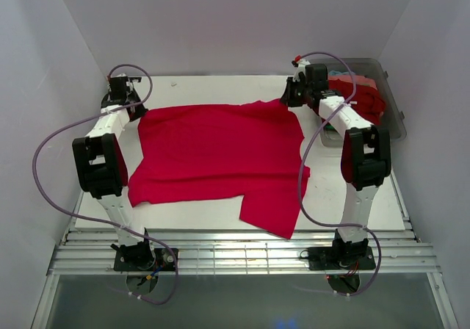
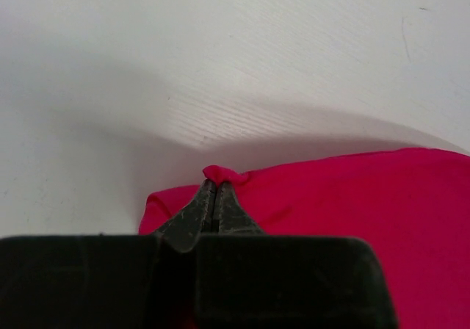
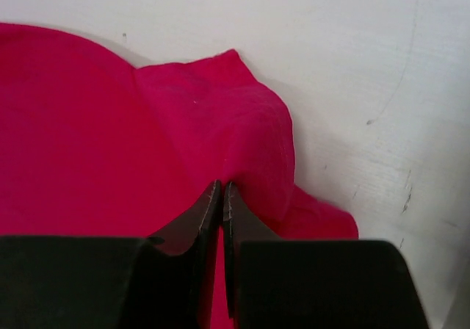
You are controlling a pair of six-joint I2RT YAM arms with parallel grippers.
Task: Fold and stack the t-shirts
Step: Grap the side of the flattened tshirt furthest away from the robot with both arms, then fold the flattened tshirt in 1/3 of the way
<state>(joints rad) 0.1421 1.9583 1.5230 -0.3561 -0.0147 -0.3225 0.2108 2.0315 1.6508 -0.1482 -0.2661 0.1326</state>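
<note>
1. Top external view, table [image 1: 198,213]: white, flat, matte board with faint scuffs.
2. Shirt [image 1: 220,153]: thin, limp red knit, spread in one open layer at the table centre. Loose flap jutting toward the near-right edge. No fold made yet; judged to be before the first fold.
3. Bin [image 1: 399,120]: clear, hard plastic, rectangular, at the far right. Holds bunched clothes [image 1: 366,100], red and teal.
4. Left gripper [image 2: 214,186]: black tapered fingers clenched on a small pucker at the shirt's far-left corner.
5. Right gripper [image 3: 222,186]: fingers pressed together on a raised ridge of cloth at the far-right corner.
6. Next move, as judged: release both corners evenly at the far side, leave the cloth spread between them. Expect sagging and wrinkling if uneven.
</note>
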